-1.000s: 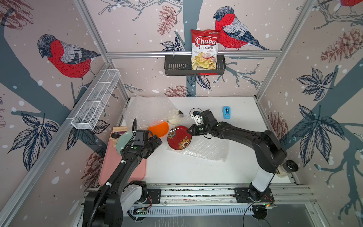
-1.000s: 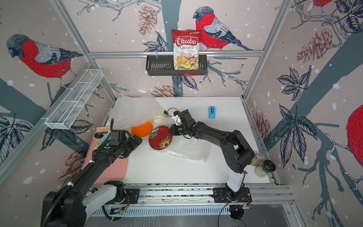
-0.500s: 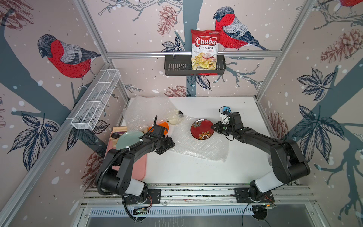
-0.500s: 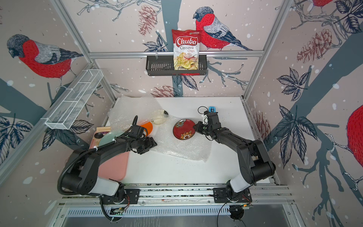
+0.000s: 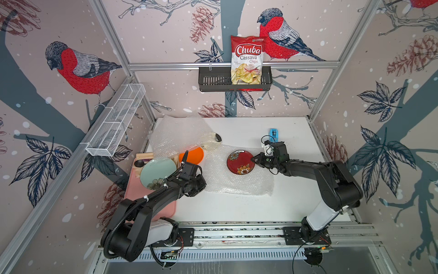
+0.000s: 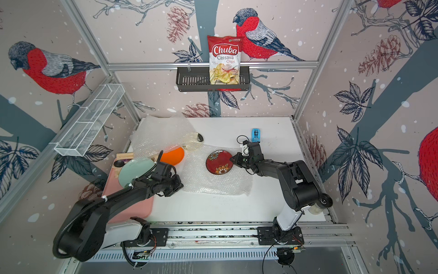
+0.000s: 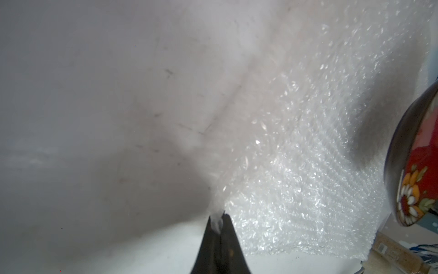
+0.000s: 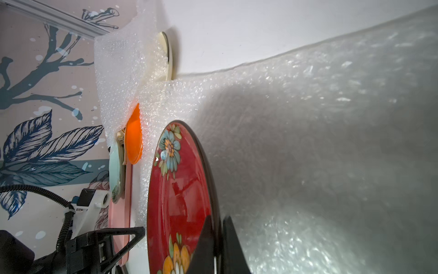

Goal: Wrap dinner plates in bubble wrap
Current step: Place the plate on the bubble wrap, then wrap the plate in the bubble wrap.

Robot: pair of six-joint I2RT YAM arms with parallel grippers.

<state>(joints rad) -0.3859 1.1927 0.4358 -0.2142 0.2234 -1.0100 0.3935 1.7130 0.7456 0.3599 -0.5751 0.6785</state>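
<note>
Both top views looked steeply down from high at the front onto the whole table (image 5: 237, 208). Both wrist views looked low and close across the wrap (image 7: 308, 154), sharing the red plate (image 8: 180, 189).

The white table (image 5: 237, 208) carried a flat sheet of bubble wrap (image 5: 239, 185) near its middle. A second, crumpled sheet (image 5: 180, 135) lay at the far left corner, overlapping a cream plate (image 5: 212, 143) and an orange plate (image 5: 195, 155); whether the orange one touched the tabletop could not be told. A pink tray (image 5: 167, 210) lay along the left edge, and a small blue object (image 5: 273, 134) sat well apart toward the far right.
</note>
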